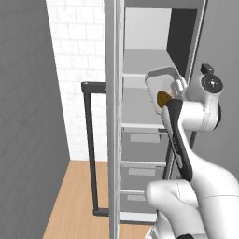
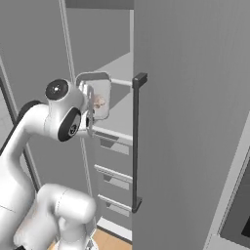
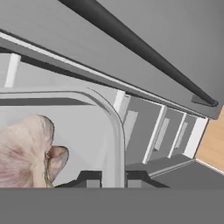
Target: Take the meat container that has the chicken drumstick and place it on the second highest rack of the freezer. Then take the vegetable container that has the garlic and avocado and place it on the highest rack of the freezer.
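Gripping the rim of a pale grey tray (image 1: 161, 79), the gripper (image 3: 113, 179) is seen with its jaws clenched on the tray's curved edge. A whitish garlic (image 3: 26, 151) lies inside, beside a brown-olive lump (image 1: 163, 98). The tray is held tilted before the freezer (image 1: 144, 112), level with its pale upper shelves; beyond, grey drawers (image 1: 142, 142) are stacked, and open room remains above the shelf.

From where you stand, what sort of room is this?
Most likely a rendered home kitchen: a tall grey freezer stands open, with pale shelves above grey drawers, beside a white tiled wall and a wood floor.
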### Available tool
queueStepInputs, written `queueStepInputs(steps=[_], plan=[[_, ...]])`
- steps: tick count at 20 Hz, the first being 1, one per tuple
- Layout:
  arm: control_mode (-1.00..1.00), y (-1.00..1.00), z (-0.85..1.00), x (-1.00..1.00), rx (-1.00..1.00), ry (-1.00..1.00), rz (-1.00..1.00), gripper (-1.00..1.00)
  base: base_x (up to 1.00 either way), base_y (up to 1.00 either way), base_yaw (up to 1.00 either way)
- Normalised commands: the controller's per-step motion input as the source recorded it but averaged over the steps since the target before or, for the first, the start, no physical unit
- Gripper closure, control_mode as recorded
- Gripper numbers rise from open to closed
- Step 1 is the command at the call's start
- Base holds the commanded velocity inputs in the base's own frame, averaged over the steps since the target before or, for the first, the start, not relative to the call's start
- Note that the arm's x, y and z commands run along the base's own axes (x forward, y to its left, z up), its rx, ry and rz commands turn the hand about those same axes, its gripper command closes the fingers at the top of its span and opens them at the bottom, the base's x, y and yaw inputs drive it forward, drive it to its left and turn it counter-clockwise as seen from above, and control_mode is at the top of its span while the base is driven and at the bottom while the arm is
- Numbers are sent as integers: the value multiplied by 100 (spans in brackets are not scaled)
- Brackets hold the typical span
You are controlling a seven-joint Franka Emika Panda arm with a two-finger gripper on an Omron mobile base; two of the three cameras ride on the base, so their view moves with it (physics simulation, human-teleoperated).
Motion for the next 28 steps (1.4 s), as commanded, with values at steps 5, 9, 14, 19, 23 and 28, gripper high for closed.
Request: queueStepInputs(steps=[5,9,14,19,23,28], plan=[[-100,0,79,61,12,12,-20,100,0,0,0],[-100,-1,55,63,5,13,-4,100,0,0,0],[-100,-15,19,67,1,9,0,100,0,0,0],[-100,-11,0,91,0,1,-5,100,0,0,0],[-100,-1,0,100,0,0,-9,100,0,0,0],[-100,-10,0,100,0,2,-8,100,0,0,0]])
